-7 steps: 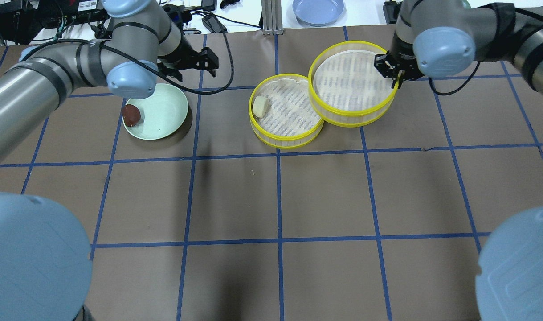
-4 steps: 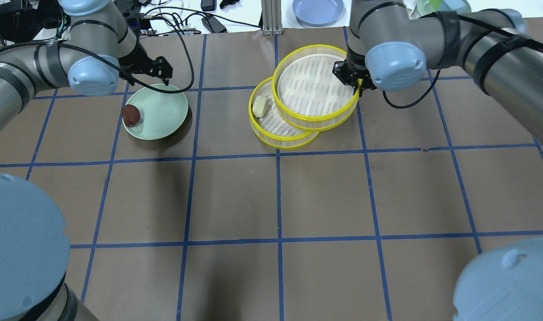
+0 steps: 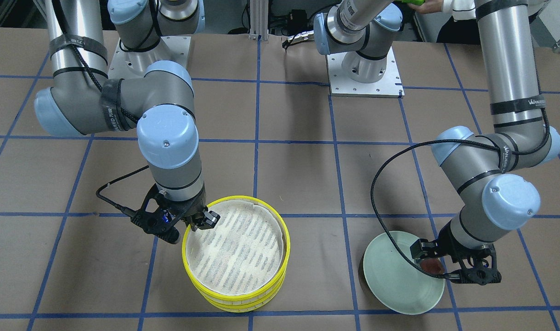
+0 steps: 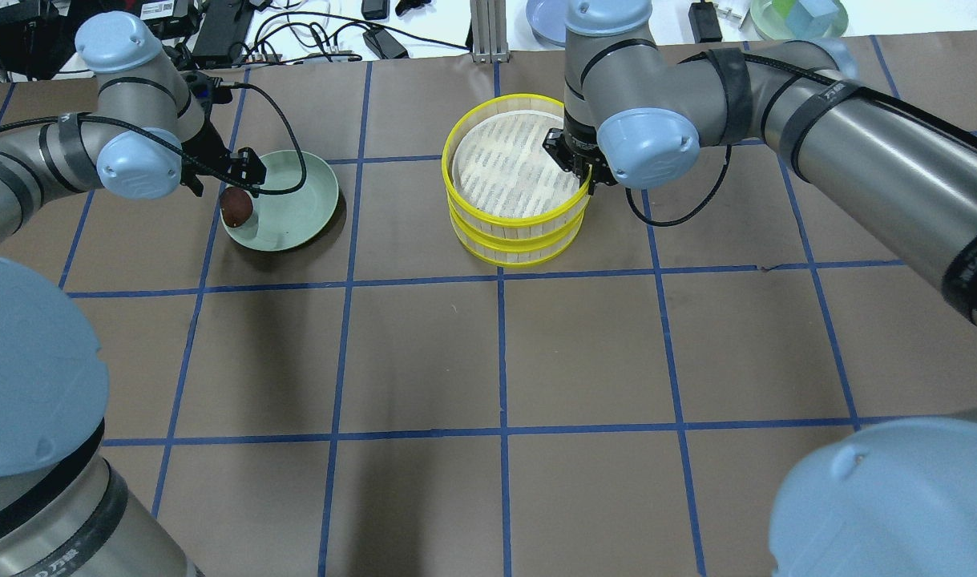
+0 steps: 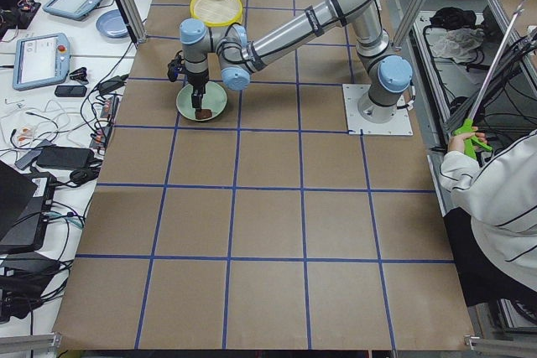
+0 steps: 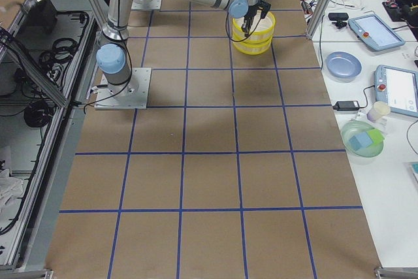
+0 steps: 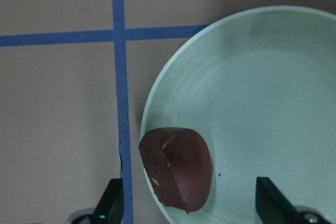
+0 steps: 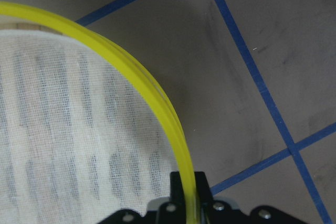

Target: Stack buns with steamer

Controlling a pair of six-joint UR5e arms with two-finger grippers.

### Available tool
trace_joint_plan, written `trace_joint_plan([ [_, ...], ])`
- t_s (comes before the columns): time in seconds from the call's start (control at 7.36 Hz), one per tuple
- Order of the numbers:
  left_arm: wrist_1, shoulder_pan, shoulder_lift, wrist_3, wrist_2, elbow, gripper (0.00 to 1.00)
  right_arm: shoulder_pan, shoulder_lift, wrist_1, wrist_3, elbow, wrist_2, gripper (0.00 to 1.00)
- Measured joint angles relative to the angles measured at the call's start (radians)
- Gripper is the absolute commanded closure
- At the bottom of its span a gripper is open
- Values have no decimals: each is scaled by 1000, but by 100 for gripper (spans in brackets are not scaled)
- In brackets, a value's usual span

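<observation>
Two yellow-rimmed steamer trays stand stacked. My right gripper (image 4: 580, 166) is shut on the rim of the upper tray (image 4: 504, 210), which sits over the lower tray (image 4: 512, 250), roughly aligned with it. The right wrist view shows the yellow rim (image 8: 149, 90) pinched between the fingers. The cream-white bun is hidden under the upper tray. The dark reddish-brown bun (image 4: 236, 207) lies at the left edge of the pale green plate (image 4: 296, 208). My left gripper (image 4: 244, 172) is open just over it. In the left wrist view the fingertips (image 7: 111, 203) flank the bun (image 7: 178, 174).
A blue plate (image 4: 540, 20) and a green dish with cubes (image 4: 797, 16) sit on the white bench beyond the table, with cables (image 4: 296, 32) at the back left. A person (image 5: 495, 199) stands beside the robot's base.
My right gripper has carried the upper tray leftward until it covers the lower tray and the cream bun. My left gripper has moved left and toward me, over the dark bun.
</observation>
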Motion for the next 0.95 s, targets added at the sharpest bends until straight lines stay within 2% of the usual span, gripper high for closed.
trace_joint_plan([
  [0.14,10,1,-16,-1,1,2,49,0,5,-7,7,0,4,100],
  [0.27,20,2,-32,0,2,5,90,1,12,-12,9,-1,4,100],
  [0.41,25,2,-42,0,3,8,100,1,23,-14,11,-1,4,100],
  [0.95,25,1,-27,-26,-2,28,100,0,34,-19,11,-2,-2,100],
])
